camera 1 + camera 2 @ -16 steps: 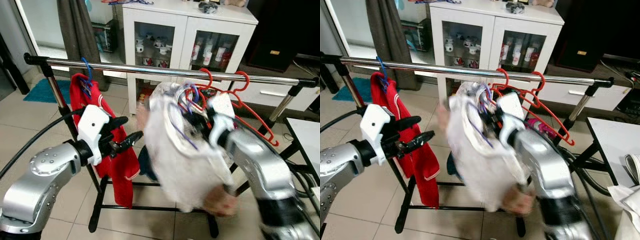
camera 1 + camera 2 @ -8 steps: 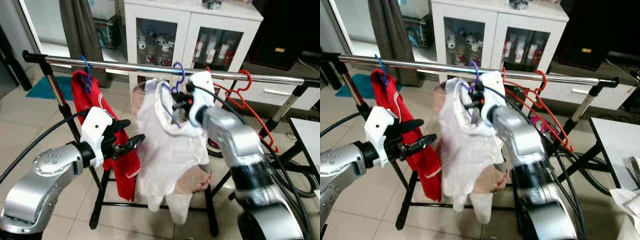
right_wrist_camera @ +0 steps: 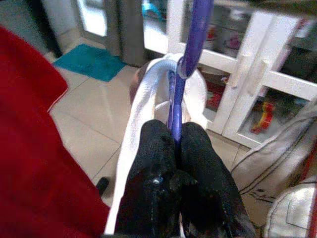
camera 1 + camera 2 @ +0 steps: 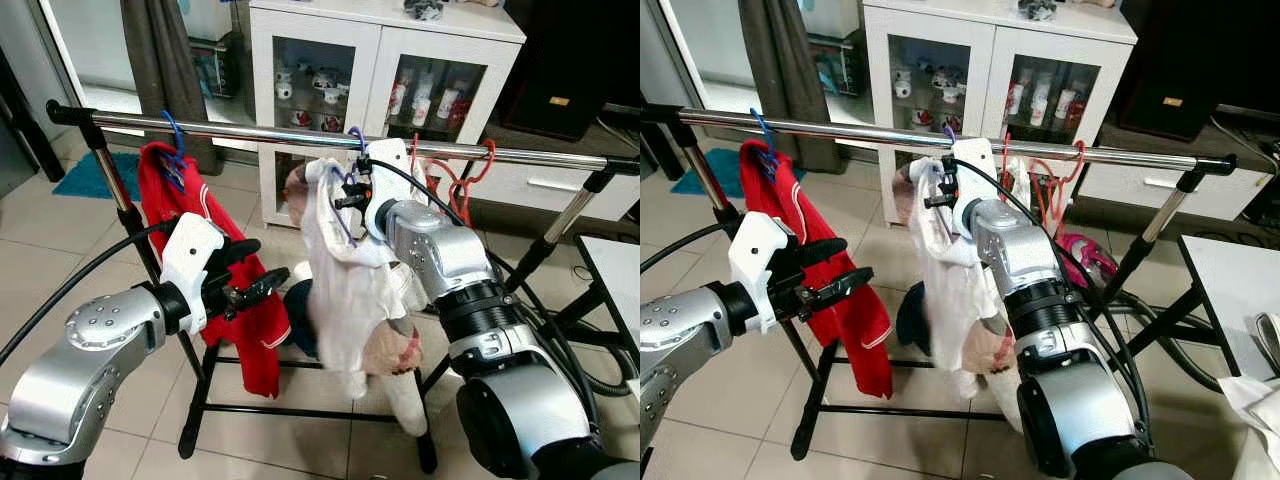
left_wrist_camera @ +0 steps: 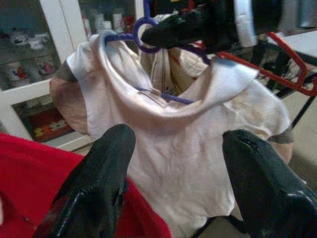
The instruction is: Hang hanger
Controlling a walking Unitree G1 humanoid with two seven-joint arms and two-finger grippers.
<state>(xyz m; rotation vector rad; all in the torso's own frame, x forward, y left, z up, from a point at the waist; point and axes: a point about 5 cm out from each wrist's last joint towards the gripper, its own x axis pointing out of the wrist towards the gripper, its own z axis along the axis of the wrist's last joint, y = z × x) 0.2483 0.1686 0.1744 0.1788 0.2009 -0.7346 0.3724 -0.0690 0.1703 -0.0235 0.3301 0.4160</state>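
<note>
- Since the earlier frame, the right claw [image 4: 345,190] had carried the purple hanger [image 4: 352,150] sideways, so its hook now sat right at the silver rail [image 4: 250,133]; I could not tell if the hook was fully over it.
- The white shirt [image 4: 350,280] had stopped swinging and hung down straight in the middle of the frame.
- The right claw was clenched on the purple hanger's neck, just under the hook; in the right wrist view its two black fingers [image 3: 158,168] pressed together around the purple stem.
- The left claw [image 4: 250,275] had stayed in the lower left of the frame, with its fingers spread apart and grasping nothing.
- It hung in front of the red shirt [image 4: 215,300], which was on a blue hanger [image 4: 174,140] at the left end of the rail.
- In the left wrist view the white shirt showed between the two spread fingers [image 5: 99,183].
- Red hangers [image 4: 465,180] hung on the rail just right of the white shirt.
- A white cabinet [image 4: 385,60] with glass doors stood behind the rail at the top of the frame.
</note>
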